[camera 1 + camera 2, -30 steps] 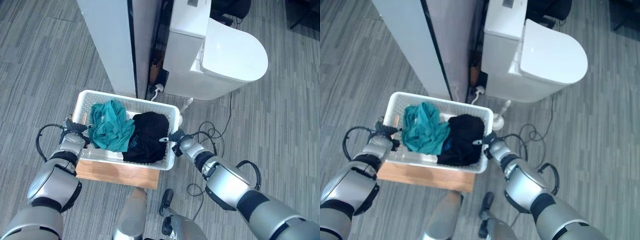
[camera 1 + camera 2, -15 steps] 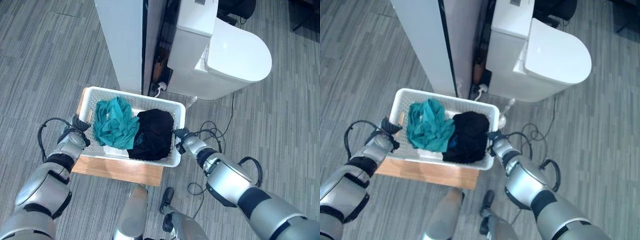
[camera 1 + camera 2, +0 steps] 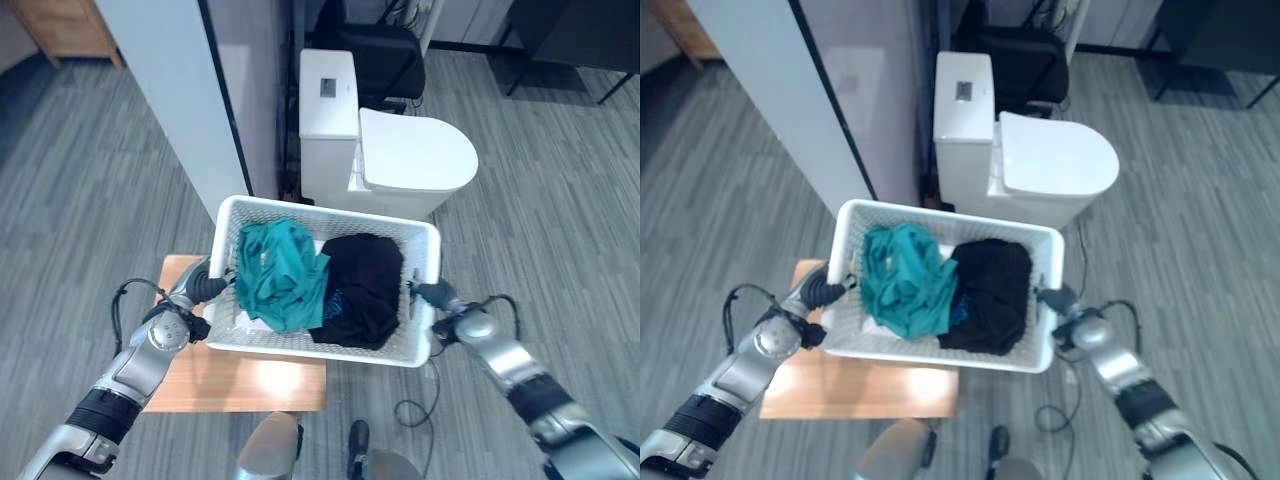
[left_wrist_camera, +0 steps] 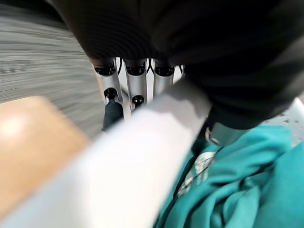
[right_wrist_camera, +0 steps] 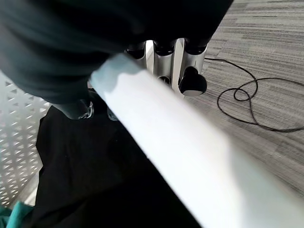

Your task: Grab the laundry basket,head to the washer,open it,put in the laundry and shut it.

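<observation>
**Both hands lift the basket clear of the stool**

The left hand (image 3: 196, 290) is clamped on the left rim of the basket (image 3: 322, 345), and its wrist view shows the fingers (image 4: 136, 83) hooked under the white edge with the thumb over the top. The right hand (image 3: 437, 296) grips the right rim the same way, fingers (image 5: 191, 71) curled beneath it.

A second ago the basket sat low over the wooden stool (image 3: 240, 375), which showed as a thin strip along its near edge. Now much of the stool's top lies bare at the near left, and the basket hangs higher and further forward between the two arms. The whole view has also swung, so the camera has moved along with it. I judge the grab done and the carry just starting.

Inside the basket, a teal garment (image 3: 280, 271) lies on the left and a black garment (image 3: 360, 295) on the right, both well below the rim and touching in the middle.

Beyond the basket's far edge stands a white toilet (image 3: 385, 162) with a rounded lid, lid down. To its left a tall white panel (image 3: 175, 90) rises. A loose cable (image 5: 251, 102) lies on the floor at the right, a possible snag for walking.
</observation>
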{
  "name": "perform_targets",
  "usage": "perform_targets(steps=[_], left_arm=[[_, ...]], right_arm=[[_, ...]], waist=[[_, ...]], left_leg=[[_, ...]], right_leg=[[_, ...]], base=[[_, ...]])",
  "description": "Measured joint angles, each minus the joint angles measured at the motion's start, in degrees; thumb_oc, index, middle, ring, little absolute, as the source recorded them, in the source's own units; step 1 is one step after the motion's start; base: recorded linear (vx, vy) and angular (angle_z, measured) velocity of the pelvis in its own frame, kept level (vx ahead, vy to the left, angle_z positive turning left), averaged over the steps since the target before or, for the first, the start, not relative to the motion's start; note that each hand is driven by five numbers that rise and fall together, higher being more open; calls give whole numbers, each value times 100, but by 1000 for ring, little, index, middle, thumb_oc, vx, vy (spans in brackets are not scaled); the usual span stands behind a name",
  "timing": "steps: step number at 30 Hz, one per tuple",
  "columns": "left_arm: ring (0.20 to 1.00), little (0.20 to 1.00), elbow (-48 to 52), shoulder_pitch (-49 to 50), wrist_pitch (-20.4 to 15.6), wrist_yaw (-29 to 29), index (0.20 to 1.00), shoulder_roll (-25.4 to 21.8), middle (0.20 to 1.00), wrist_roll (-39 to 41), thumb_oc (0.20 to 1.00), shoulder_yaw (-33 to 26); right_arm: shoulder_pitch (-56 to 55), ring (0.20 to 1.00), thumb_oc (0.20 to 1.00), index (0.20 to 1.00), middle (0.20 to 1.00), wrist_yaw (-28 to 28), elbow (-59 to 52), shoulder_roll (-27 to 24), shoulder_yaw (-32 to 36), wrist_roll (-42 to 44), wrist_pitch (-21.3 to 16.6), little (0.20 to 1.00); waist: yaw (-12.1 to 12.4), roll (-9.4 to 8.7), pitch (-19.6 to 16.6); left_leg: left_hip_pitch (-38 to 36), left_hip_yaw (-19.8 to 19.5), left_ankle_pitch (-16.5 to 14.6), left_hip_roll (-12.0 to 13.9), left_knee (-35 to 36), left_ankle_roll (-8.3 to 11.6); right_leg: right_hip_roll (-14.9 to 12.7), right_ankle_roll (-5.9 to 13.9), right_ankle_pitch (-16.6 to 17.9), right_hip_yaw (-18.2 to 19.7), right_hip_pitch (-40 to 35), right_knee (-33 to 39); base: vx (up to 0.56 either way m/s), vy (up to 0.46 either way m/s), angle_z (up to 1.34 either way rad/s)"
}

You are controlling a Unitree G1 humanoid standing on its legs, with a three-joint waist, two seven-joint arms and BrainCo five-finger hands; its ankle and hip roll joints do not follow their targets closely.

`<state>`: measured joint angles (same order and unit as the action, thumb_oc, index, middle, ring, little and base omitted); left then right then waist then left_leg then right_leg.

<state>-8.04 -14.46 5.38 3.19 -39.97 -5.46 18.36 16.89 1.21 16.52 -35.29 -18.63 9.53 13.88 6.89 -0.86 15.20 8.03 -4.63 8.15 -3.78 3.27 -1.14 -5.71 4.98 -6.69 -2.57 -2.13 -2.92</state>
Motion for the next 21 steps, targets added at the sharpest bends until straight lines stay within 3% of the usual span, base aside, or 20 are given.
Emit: perform_targets(steps=[2, 6, 10, 11, 12, 13, 15, 16, 17, 18, 20, 21], left_arm=[[200, 200, -90, 9, -11, -76, 200, 199, 200, -9, 200, 11], [200, 200, -234, 40, -8, -262, 200, 298, 200, -5, 200, 52], [200, 200, -327, 49, 15, -478, 200, 308, 200, 0, 200, 93], [200, 200, -342, 48, 26, -484, 200, 318, 200, 13, 200, 84], [200, 200, -369, 44, 35, -490, 200, 337, 200, 42, 200, 68], [200, 200, -397, 51, 41, -496, 200, 340, 200, 49, 200, 70], [200, 200, -583, -137, 45, -499, 200, 443, 200, 63, 200, 90], [200, 200, -793, -324, 59, -474, 200, 525, 200, 96, 200, 173], [200, 200, -1097, -570, 76, -443, 200, 710, 200, 111, 200, 279], [200, 200, -1415, -871, 91, -398, 200, 811, 200, 310, 200, 545], [200, 200, -1862, -1269, 113, -279, 200, 840, 200, 525, 200, 918], [200, 200, -2044, -1509, 118, -185, 200, 860, 200, 568, 200, 1137]], right_arm=[[-12, 200, 200, 200, 200, 86, 4, -32, 172, -153, 0, 200], [-6, 200, 200, 200, 200, 185, 84, -47, 224, -344, -1, 200], [26, 200, 200, 200, 200, 314, 428, 83, 211, -355, -1, 200], [26, 200, 200, 200, 200, 332, 464, 104, 200, -354, -4, 200], [25, 200, 200, 200, 200, 362, 494, 113, 198, -352, -7, 200], [17, 200, 200, 200, 200, 387, 521, 123, 197, -352, -17, 200], [58, 200, 200, 200, 200, 377, 670, 154, 195, -348, -117, 200], [136, 200, 200, 200, 200, 359, 803, 156, 192, -330, -155, 200], [305, 200, 200, 200, 200, 304, 1061, 132, 189, -303, -184, 200], [414, 200, 200, 200, 200, 183, 1392, 120, 90, -85, -187, 200], [649, 200, 200, 200, 200, 126, 1679, -41, -250, 177, -244, 200], [924, 200, 200, 200, 200, 117, 1916, -113, -341, 241, -244, 200]], waist=[[-114, 104, -131], [-249, 127, -158], [-266, 147, -161], [-206, 153, -162], [-102, 142, -173], [-37, 88, -220], [145, -104, -389], [266, -191, -443], [342, -106, -452], [422, -51, -486], [407, -1, -495], [412, 9, -491]], left_leg=[[-117, 172, 3, 29, 113, -3], [-255, 465, 13, 142, 185, -13], [-307, 785, 136, 364, 126, -192], [-306, 884, 161, 434, 115, -224], [-305, 989, 162, 524, 70, -226], [-269, 1019, 183, 562, 31, -197], [89, 1008, 251, 627, -235, -82], [230, 1018, 300, 621, -320, -12], [364, 951, 415, 716, -399, 128], [587, 654, 743, 879, -527, 320], [790, 341, 1248, 1095, -467, 987], [983, 60, 1452, 1139, -426, 959]], right_leg=[[-11, 75, 64, 167, 22, 1], [35, 112, 160, 291, 78, -127], [116, -1, 106, -72, 252, -570], [113, -8, -137, -279, 383, -1032], [197, 139, -509, -257, 602, -2039], [294, 202, -712, -275, 588, -2481], [463, 132, -1076, -213, 394, -2328], [474, -173, -1183, -243, 244, -1771], [647, -614, -1057, -297, 101, -1319], [897, -779, -863, -325, 154, -1158], [1129, -968, -722, -447, 358, -1244], [1192, -1067, -659, -506, 608, -1337]], base=[[20, 67, -40], [-111, 20, -34], [-179, -20, -37], [-269, -123, -37], [-226, -138, -35], [-289, -171, -22], [-317, -201, -6], [-375, -233, -8], [-609, -299, 0], [-804, -246, 10], [-607, -125, 16], [-298, -50, 7]])
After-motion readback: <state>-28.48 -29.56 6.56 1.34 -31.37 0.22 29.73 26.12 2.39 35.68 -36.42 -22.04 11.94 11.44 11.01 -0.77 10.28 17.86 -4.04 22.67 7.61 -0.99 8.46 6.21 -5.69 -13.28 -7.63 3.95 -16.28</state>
